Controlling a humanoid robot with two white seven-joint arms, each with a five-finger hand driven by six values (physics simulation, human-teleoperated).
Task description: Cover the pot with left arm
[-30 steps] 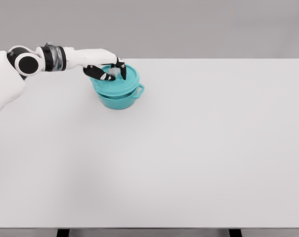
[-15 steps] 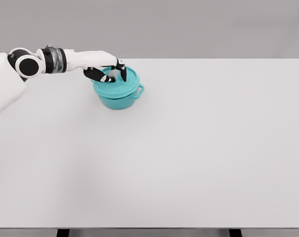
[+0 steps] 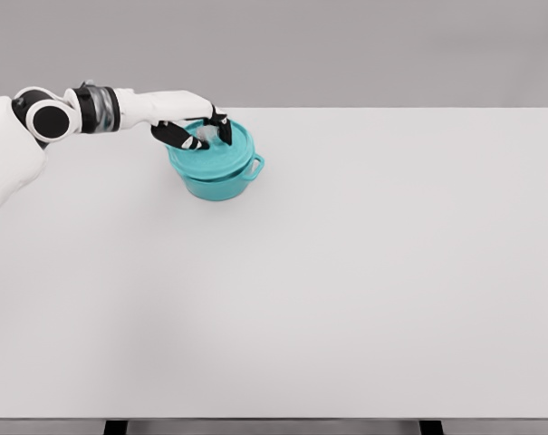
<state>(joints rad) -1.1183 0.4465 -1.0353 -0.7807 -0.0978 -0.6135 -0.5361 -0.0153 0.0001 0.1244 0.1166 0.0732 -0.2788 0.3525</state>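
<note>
- One big risk: lid (image 3: 215, 149) looks seated on the teal pot (image 3: 221, 181), maybe sitting a touch to the left of the body, so releasing now could leave it cocked on the rim.
- Cause would be the left hand (image 3: 194, 127) letting go while the lid is off-centre, or pulling sideways on the knob on the way out.
- Second risk: dragging the whole pot. It sits near the table's far edge, left of centre, and a lateral tug from the arm could slide it toward that edge.
- Third, smaller: fingers (image 3: 221, 127) snagging the knob as they spread, lifting the lid back off.
- Hand state: left hand's dark fingers are curled down and clamped on the lid's pale knob; contact detail is too small to confirm.
- Right arm is not visible.
- Pot's side handle (image 3: 254, 166) points right, clear of the hand.
- Surface: white table (image 3: 346, 290), flat, matte, nothing else on it apart from the pot; looks low-grip, so I'd expect the pot to slide rather than tip.
- Room: plain grey wall behind the far edge, dark table legs just visible at the near edge.
</note>
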